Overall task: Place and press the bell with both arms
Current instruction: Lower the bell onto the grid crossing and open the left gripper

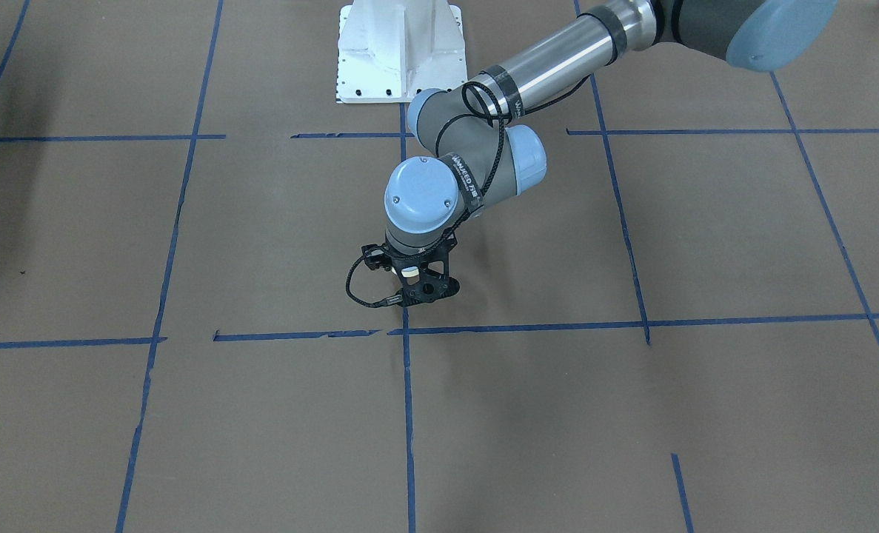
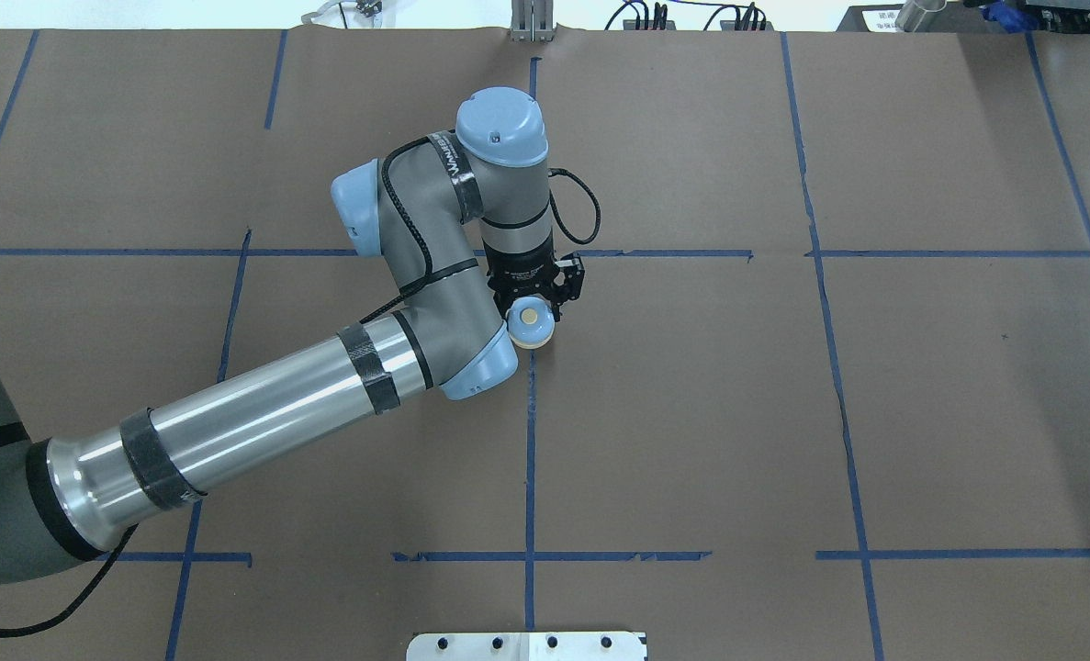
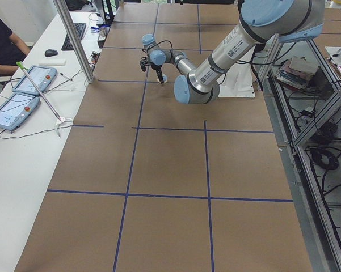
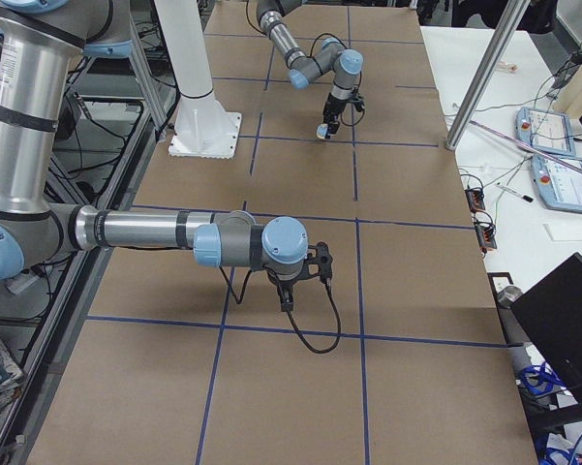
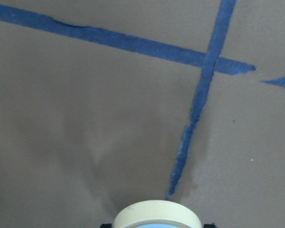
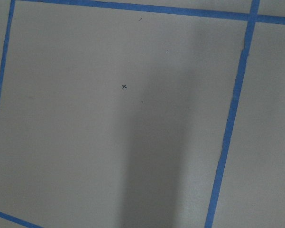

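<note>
Front-facing view, bell (image 1: 409, 272): clenched in the left hand (image 1: 426, 292), just on the robot's side of the tape crossing (image 1: 406, 332). Only part of its cream base shows, so contact with the worktop (image 1: 632, 414) cannot be told.
Front-facing view, risk: letting go above the surface would likely drop and tip the bell.
Overhead view, grip: the hand pinches the rounded blue dome. A smooth curve under narrow fingers could slip free. The left arm (image 2: 260, 422) hides the crossing with its wrist.
Left-side view, room: a seated operator (image 3: 0, 42) and two pendants (image 3: 35, 79) on a white side bench (image 3: 11, 170), all well apart from the crossing.
Right-side view, right hand (image 4: 287, 302): hangs over the worktop, well apart from the crossing and nearer this camera. Released or clenched cannot be told.
Right-side view, risk: the right arm (image 4: 145, 231) faces a long reach, and the arms could meet if the left arm has not cleared the crossing.
Left wrist view, surface: brown paper under ragged blue tape, with the bell's cream ring nearest the lens and the crossing beyond it. A base set on the tape might rock.
Right wrist view, surface: bare paper, tape lines and a small black mark (image 6: 124, 86). The crossing cannot be identified here, and an off-centre press could slide the bell.
</note>
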Controlling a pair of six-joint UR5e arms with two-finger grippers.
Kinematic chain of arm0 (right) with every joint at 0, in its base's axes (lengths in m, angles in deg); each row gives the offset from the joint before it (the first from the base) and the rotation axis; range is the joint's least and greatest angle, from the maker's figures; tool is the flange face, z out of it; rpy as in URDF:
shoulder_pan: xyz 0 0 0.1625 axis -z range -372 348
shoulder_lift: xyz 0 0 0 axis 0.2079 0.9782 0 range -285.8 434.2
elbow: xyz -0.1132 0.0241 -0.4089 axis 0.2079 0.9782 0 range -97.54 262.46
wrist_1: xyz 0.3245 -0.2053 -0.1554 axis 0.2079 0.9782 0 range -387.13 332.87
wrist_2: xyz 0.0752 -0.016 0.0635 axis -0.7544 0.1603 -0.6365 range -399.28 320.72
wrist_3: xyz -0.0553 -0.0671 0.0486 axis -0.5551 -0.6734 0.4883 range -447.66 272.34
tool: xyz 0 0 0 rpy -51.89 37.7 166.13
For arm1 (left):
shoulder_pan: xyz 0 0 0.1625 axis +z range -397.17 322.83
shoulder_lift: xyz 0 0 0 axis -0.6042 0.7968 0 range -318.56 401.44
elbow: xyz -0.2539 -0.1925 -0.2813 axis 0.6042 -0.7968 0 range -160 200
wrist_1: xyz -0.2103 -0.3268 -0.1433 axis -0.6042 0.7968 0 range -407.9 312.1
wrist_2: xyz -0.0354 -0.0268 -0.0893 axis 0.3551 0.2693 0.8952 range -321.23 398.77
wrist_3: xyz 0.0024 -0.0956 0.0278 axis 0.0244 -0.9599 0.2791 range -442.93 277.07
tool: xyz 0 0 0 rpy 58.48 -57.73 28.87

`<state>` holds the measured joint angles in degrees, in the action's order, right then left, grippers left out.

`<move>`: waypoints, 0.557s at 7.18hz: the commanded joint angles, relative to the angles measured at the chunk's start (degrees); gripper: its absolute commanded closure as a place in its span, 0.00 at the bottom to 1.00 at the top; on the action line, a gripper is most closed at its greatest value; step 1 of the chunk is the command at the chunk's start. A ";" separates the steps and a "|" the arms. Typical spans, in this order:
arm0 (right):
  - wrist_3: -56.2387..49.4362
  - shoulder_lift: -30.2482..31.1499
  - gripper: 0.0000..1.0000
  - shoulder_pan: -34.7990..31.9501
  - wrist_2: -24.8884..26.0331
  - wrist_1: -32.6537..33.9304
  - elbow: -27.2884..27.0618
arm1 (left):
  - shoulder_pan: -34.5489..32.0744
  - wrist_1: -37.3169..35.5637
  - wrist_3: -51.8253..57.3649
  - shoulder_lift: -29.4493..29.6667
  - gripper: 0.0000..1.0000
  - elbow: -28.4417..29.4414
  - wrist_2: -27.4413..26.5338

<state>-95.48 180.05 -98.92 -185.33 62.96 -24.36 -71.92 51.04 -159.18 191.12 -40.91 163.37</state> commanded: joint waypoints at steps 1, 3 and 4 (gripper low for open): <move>0.00 -0.03 0.00 0.09 -0.19 0.00 0.03 | 0.29 1.08 0.23 0.34 0.76 1.14 -2.25; 0.08 -0.03 0.00 0.17 -0.19 0.00 0.03 | 0.56 3.44 0.93 0.34 0.23 1.23 -4.70; 0.17 -0.12 0.00 0.17 -0.28 0.00 0.03 | 0.21 3.45 1.02 0.34 0.12 1.15 -5.84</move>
<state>-95.38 179.99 -98.78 -185.55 62.96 -24.33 -71.53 53.92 -158.38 191.46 -39.74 158.97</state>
